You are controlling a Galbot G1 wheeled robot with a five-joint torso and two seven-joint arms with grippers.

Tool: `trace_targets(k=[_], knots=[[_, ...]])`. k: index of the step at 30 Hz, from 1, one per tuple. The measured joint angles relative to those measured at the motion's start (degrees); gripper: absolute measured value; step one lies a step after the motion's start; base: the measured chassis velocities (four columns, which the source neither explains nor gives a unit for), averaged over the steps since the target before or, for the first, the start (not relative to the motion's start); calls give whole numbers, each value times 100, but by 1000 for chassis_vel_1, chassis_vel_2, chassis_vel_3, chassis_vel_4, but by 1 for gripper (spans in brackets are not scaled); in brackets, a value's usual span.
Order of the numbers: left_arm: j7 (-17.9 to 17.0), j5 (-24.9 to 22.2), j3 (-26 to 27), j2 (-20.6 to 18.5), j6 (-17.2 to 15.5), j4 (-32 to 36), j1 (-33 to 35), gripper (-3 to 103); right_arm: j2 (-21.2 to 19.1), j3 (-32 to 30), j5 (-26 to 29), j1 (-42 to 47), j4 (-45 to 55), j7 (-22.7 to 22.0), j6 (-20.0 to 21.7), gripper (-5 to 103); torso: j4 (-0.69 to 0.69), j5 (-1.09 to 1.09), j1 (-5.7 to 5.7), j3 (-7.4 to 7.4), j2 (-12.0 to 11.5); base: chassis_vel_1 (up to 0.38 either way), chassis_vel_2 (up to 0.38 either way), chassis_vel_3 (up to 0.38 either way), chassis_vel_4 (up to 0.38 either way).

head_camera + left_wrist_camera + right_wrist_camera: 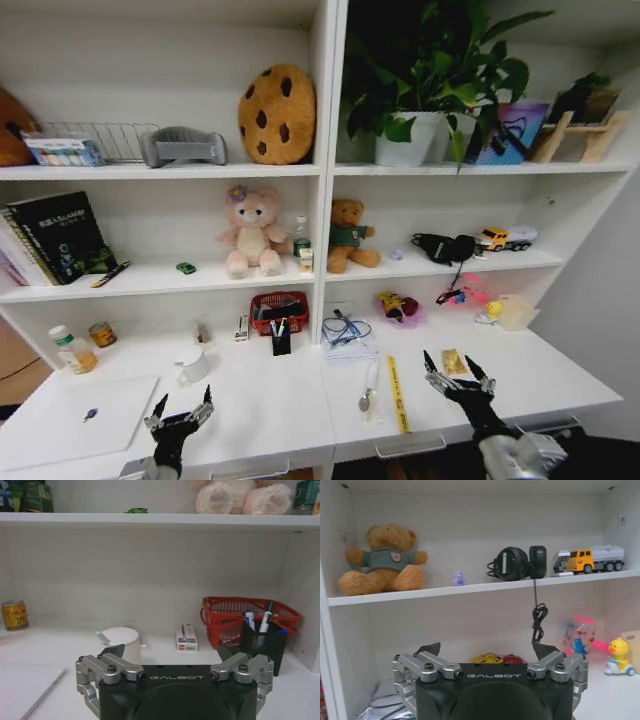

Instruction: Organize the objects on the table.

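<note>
On the left of the white table (270,410) lies a slim silver laptop (85,412), lid closed. My left gripper (180,415) hovers open at the front edge, just right of the laptop, holding nothing. In the left wrist view this gripper (170,655) faces a white cup (120,637) and a black pen holder (262,637). A small gold foil packet (453,362) lies right behind my open right gripper (457,380). The tiny green toy car (186,268) sits on the shelf above, its top showing as the green car (136,510) in the left wrist view.
A red basket (279,310), a coiled cable on papers (347,335), a yellow strip (397,393) and a spoon-like tool (368,395) lie mid-table. A bottle (72,350) and can (102,334) stand back left. Plush toys, headphones (517,562) and a toy truck (590,560) fill the shelf.
</note>
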State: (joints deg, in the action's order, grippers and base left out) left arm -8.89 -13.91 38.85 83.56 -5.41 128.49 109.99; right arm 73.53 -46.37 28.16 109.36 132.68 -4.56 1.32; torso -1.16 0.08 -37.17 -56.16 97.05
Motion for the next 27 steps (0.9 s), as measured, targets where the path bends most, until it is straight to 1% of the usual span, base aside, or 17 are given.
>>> trace_targets(k=[2, 3, 4, 6, 7, 9, 11, 13, 16, 17, 18, 21, 22, 24, 25, 26, 27], knots=[[0, 2, -3, -1, 0, -4, 0, 100, -5, 8, 10, -1, -5, 2, 0, 100, 0, -2, 0, 0, 0, -208, -248, 214, 244], [3, 4, -8, -3, 0, -9, 0, 100, -13, 27, 15, -3, -14, 13, -26, 100, -2, -9, -1, 0, 0, -277, -280, 243, 258], [3, 4, -8, -3, 0, -9, 0, 100, -13, 27, 15, -3, -14, 13, -26, 100, -2, -9, -1, 0, 0, -277, -280, 243, 258], [5, 7, -10, -3, 0, -11, 1, 100, -20, 60, 16, -27, -34, 28, -62, 100, 0, 2, 1, 1, 1, -258, -231, 250, 238], [7, 8, -11, -3, 0, -22, 1, 100, -31, 100, 18, -57, -51, 28, -78, 100, 2, -4, 0, 0, 0, -181, -234, 208, 219], [8, 10, -11, -3, 0, -25, 1, 100, -35, 120, 18, -74, -66, 29, -75, 100, 0, 0, -1, 0, -1, -161, -214, 208, 219], [11, 11, -11, -2, 0, -32, 2, 100, -44, 146, 8, -108, -93, 34, -63, 100, 2, 0, 0, 0, 0, -24, -111, 133, 109], [12, 10, -9, 0, 0, -37, 1, 100, -53, 146, 1, -158, -124, 36, -20, 100, -3, -5, 1, 1, 1, -39, -89, 81, 47], [17, 11, -3, 5, 0, -44, 1, 100, -84, 80, 14, -238, -196, 37, 70, 100, -1, -2, -1, 0, -1, 3, 1, 0, -17], [13, 13, -4, 10, 0, -61, 3, 100, -140, 10, 34, -329, -328, 70, 143, 100, 0, -8, 0, 0, 0, 43, 77, -15, -40], [13, 13, -4, 10, 0, -61, 3, 100, -140, 10, 34, -329, -328, 70, 143, 100, 0, -8, 0, 0, 0, 43, 77, -15, -40], [8, 38, -29, 14, 0, -82, 9, 100, -352, -72, 97, -672, -938, 248, 214, 100, 0, -5, -1, 0, 0, 69, 77, -49, -49], [8, 38, -29, 14, 0, -82, 9, 100, -352, -72, 97, -672, -938, 248, 214, 100, 0, -5, -1, 0, 0, 55, 58, -51, -47], [9, 48, -37, 11, -1, -105, 19, 100, -650, -31, 208, -1064, -1636, 410, 326, 100, -1, -3, 0, 0, 0, 0, 0, 0, 0], [9, 48, -37, 11, -1, -105, 19, 100, -650, -31, 208, -1064, -1636, 410, 326, 100, -1, -3, 0, 0, 0, 0, 0, 0, 0], [12, 51, -38, 8, -1, -121, 23, 100, -822, 19, 275, -1260, -1976, 481, 383, 100, -2, -1, -1, 0, 0, 0, 0, 0, 0], [12, 51, -38, 8, -1, -121, 23, 100, -822, 19, 275, -1260, -1976, 481, 383, 100, -2, -1, -1, 0, 0, 0, 0, 0, 0]])
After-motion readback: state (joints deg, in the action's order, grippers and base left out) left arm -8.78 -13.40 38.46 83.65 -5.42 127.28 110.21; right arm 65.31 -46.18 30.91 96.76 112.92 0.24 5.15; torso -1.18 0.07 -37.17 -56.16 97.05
